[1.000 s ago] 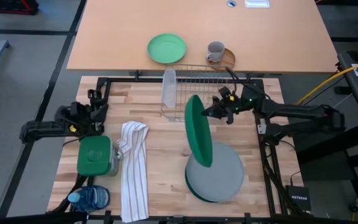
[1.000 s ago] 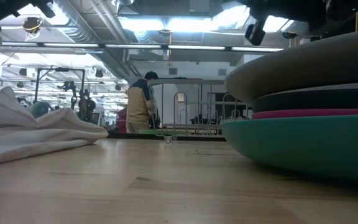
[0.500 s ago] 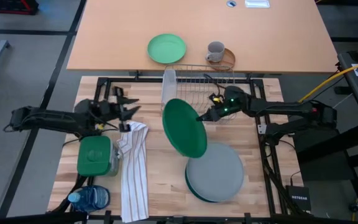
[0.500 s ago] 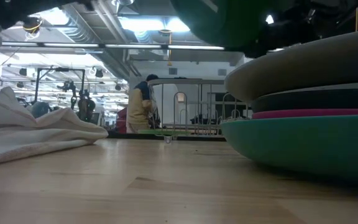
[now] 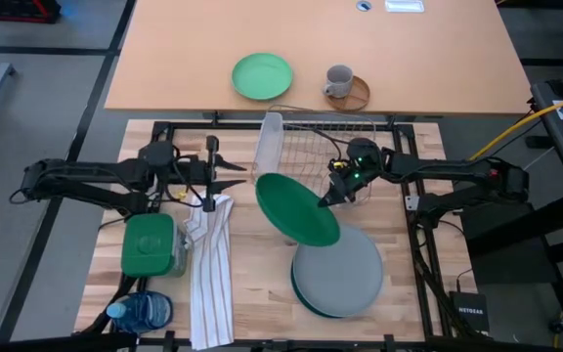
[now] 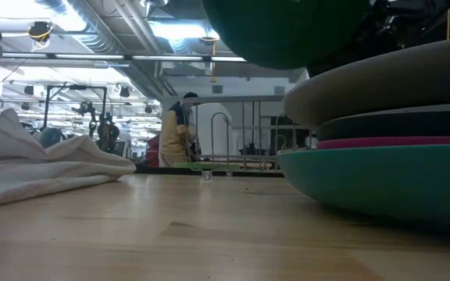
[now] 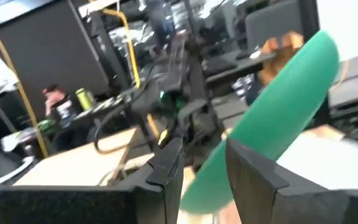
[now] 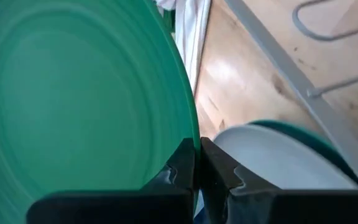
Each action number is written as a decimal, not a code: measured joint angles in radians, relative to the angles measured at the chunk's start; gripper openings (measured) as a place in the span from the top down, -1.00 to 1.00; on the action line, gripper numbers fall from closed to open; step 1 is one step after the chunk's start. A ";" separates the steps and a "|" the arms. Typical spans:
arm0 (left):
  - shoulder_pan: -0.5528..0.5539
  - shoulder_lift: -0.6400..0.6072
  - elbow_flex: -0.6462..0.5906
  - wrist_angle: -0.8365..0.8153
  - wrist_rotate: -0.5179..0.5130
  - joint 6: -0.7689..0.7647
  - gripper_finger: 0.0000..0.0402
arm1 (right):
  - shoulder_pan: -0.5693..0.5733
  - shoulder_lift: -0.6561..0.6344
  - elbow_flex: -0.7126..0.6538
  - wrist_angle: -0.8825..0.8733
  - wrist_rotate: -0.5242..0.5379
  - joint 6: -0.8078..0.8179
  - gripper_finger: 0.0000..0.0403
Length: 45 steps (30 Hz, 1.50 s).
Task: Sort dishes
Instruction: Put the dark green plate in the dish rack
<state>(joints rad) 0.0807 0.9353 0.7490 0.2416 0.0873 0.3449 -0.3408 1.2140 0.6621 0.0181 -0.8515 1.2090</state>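
Note:
My right gripper (image 5: 324,198) is shut on a dark green plate (image 5: 294,208), held in the air left of and partly over a stack of plates (image 5: 340,274). The stack has light grey (image 6: 381,82) on top, then charcoal (image 6: 397,125), purple-pink (image 6: 397,143) and teal-green (image 6: 373,179), which rests on the table. My left gripper (image 5: 238,176) is open and empty just left of the green plate. In the left wrist view its gripper (image 7: 204,165) points at the plate (image 7: 278,124). My right gripper pinches the green plate's rim (image 8: 193,130) between its two fingers, at the plate's right side. The fingers come from the table's right, slanting down. The plate is lifted clear and tilted, its face up, its near right part over the stack's far edge.
A wire dish rack (image 5: 316,137) stands at the table's far edge behind the plate. A striped white towel (image 5: 211,259), a green container (image 5: 148,244) and a blue bottle (image 5: 140,313) lie at the near left. A mint plate (image 5: 261,75) and a mug (image 5: 338,81) sit on the far table.
My right gripper has lowered and turned the green plate. The plate has tipped from standing on edge above the stack to a slant, face up. My left gripper has travelled from the table's left edge toward the plate, staying open.

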 joint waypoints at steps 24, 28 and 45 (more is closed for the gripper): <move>-0.007 0.146 0.051 0.045 0.139 0.136 0.05 | 0.000 0.000 -0.002 -0.020 -0.036 0.042 0.94; -0.007 0.147 0.051 0.041 0.202 0.137 0.05 | 0.000 -0.001 -0.002 -0.062 -0.040 0.054 0.94; -0.007 0.146 0.051 -0.032 0.303 0.082 0.06 | 0.000 -0.001 -0.002 -0.074 -0.051 0.231 0.94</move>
<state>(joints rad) 0.0738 1.0809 0.7998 0.2094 0.3905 0.4274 -0.3408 1.2133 0.6601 -0.0559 -0.9028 1.4402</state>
